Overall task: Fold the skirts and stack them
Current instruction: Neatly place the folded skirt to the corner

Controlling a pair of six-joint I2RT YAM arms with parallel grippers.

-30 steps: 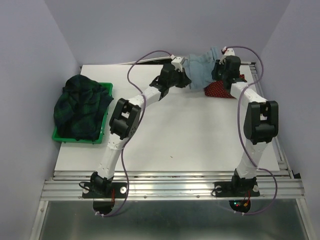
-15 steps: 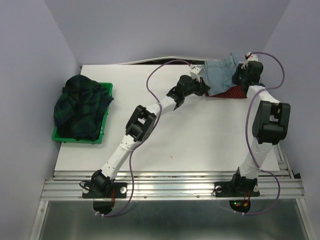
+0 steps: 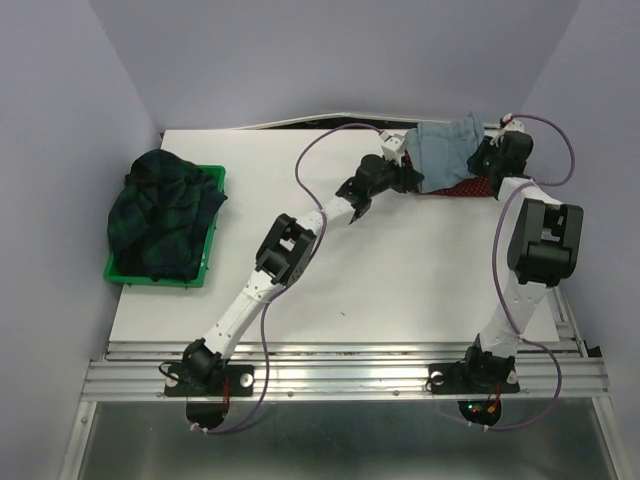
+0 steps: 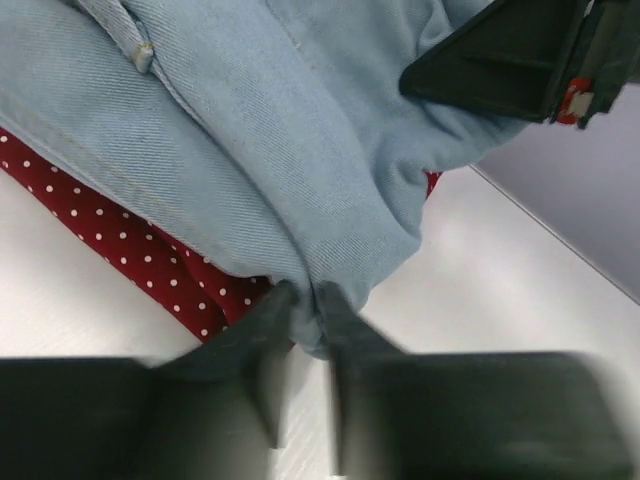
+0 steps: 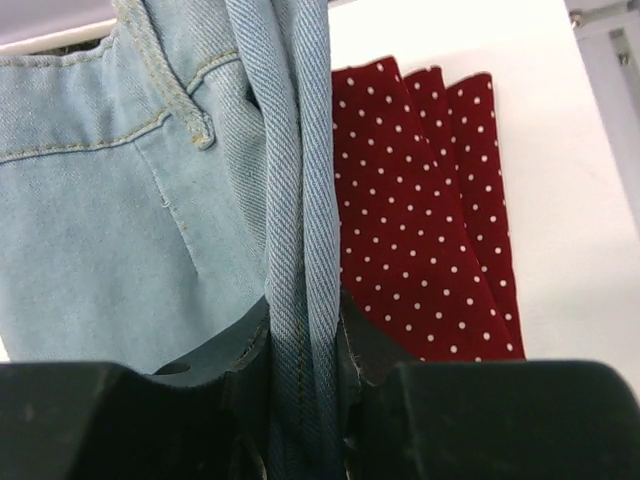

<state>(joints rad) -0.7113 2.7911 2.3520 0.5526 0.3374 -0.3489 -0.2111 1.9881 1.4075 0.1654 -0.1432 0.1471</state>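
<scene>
The light blue-grey denim skirt (image 3: 445, 147) lies bunched at the table's far right, on top of the red skirt with small white dots (image 3: 467, 188). My left gripper (image 3: 408, 172) is at the denim's left corner. Its blurred jaws (image 4: 305, 300) stand slightly parted, open round a small fold of denim (image 4: 300, 150), with the red skirt (image 4: 150, 265) just beneath. My right gripper (image 3: 488, 152) holds the right side and is shut on a thick doubled denim seam (image 5: 300, 200) beside the red skirt (image 5: 420, 230). The dark plaid skirt (image 3: 160, 212) is heaped over the green bin.
The green bin (image 3: 150, 272) stands at the table's left edge. The back wall and a metal rail (image 3: 515, 140) run close behind the denim and the right gripper. White tabletop (image 3: 380, 270) spans the middle and front.
Both arms carried the denim skirt rightward and set it over the red skirt. The left jaws, pinched tight earlier, have parted a little. The right grip is unchanged.
</scene>
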